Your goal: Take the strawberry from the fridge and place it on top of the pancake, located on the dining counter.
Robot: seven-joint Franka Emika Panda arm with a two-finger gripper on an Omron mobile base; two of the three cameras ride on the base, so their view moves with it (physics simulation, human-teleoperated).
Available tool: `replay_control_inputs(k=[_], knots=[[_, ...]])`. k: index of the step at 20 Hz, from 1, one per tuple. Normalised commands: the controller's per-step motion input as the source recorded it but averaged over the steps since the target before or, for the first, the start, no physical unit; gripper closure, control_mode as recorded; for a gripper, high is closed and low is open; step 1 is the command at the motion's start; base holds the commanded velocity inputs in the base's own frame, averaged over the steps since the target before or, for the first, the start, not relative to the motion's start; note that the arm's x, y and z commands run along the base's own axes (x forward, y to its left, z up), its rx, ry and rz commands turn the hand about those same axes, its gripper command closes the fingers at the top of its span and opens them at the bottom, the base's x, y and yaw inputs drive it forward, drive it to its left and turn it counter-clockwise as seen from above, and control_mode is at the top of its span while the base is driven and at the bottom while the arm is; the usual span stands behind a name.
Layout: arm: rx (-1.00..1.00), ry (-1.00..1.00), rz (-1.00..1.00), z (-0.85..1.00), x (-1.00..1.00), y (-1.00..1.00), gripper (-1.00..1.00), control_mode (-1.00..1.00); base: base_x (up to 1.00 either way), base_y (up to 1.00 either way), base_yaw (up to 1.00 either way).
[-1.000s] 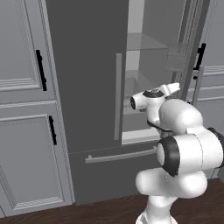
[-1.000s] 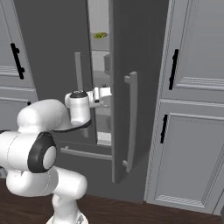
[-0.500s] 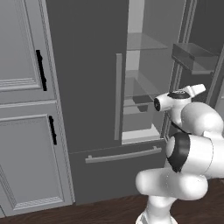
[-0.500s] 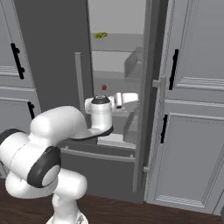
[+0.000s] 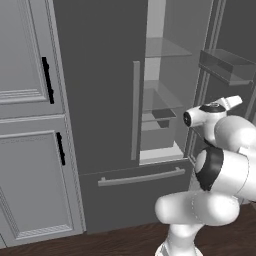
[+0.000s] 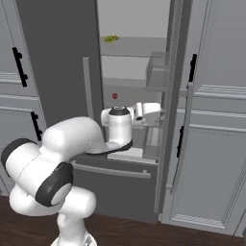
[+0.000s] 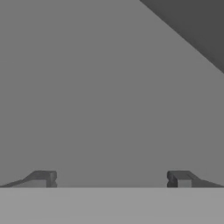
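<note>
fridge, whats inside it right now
Inside the fridge: the strawberry on a middle shelf, a small yellow-green item higher up. The arm covers the lower shelf.

My white Franka arm [image 6: 72, 139] with dark joints bent at elbow, forearm level, reaching forward at mid height. My wrist [image 5: 207, 114] horizontal, hand pointing right. My two-finger gripper [image 7: 111, 178] spread wide, nothing between jaws. My small dark fingertips [image 7: 43, 177] well apart, level with each other, touching nothing.

No text, label, brand, number or sign is readable anywhere.
</note>
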Motion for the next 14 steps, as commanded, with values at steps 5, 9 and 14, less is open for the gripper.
replay_control_inputs(k=[5,9,14], knots=[[0.00,0.00,0.00,0.24,-0.19,0.60,-1.00,-1.00,0.00,0.00,0.00],[0.01,-0.02,0.02,0.22,0.00,0.92,-1.00,-1.00,0.00,0.00,0.00],[0.08,0.00,0.01,0.07,0.00,0.98,-1.00,-1.00,0.00,0.00,0.00]])
